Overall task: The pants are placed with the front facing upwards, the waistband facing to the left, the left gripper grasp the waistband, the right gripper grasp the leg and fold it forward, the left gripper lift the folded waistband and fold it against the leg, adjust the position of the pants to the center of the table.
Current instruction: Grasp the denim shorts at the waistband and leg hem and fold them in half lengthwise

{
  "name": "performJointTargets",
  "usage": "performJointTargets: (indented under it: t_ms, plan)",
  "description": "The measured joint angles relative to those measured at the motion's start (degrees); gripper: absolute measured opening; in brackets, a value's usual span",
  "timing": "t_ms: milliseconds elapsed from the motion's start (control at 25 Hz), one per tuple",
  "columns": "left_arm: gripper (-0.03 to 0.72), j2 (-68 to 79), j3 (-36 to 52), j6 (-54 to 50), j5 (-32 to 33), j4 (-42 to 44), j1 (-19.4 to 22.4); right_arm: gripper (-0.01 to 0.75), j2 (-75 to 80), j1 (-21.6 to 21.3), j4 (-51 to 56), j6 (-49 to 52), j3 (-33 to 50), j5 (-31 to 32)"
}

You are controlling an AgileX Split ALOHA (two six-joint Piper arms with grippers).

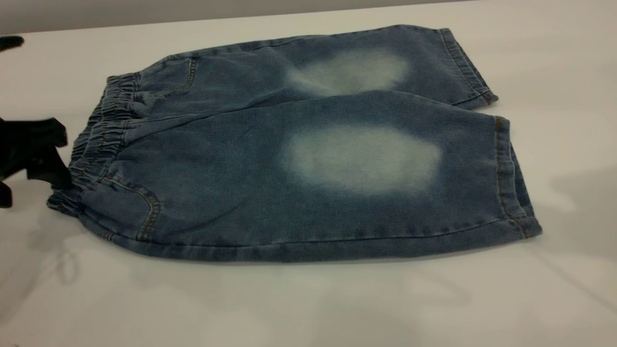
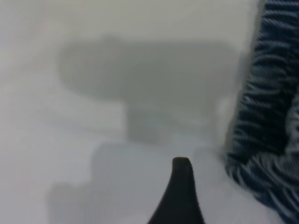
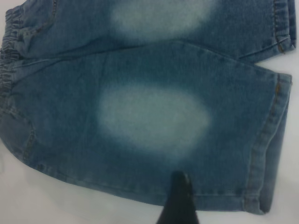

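The blue denim pants (image 1: 231, 202) lie flat and front up on the white table (image 1: 289, 308), both legs side by side with a pale patch on each. The gathered waistband (image 1: 103, 140) points left and the cuffs point right. My left gripper (image 1: 60, 156) sits low at the waistband's near end, open, with its tips touching or almost touching the cloth. In the left wrist view one black finger (image 2: 181, 191) is over bare table beside the ruched waistband (image 2: 266, 93). The right wrist view shows the pants (image 3: 154, 116) from above. One black finger (image 3: 180, 200) is over the near leg's lower hem; the right gripper holds nothing.
Bare tabletop surrounds the pants on all sides, with the widest room in front. The table's far edge (image 1: 144, 21) runs just behind the far leg. A small dark part of my left gripper shows at the far left edge of the exterior view.
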Motion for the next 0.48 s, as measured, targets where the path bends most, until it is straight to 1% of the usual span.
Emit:
performJointTargets:
  t_ms: [240,360,480]
  plan:
    - [0.56,5.4,-0.05,-0.2,-5.86,0.0,-0.22,0.509,0.0,0.0,0.0,-0.05,0.0,0.0]
    - [0.56,7.01,-0.05,-0.58,-8.85,0.0,-1.65,0.509,0.0,0.0,0.0,-0.12,0.0,0.0]
    - [0.56,7.51,-0.66,-1.98,-10.38,0.05,-4.27,0.509,0.0,0.0,0.0,-0.12,0.0,0.0]
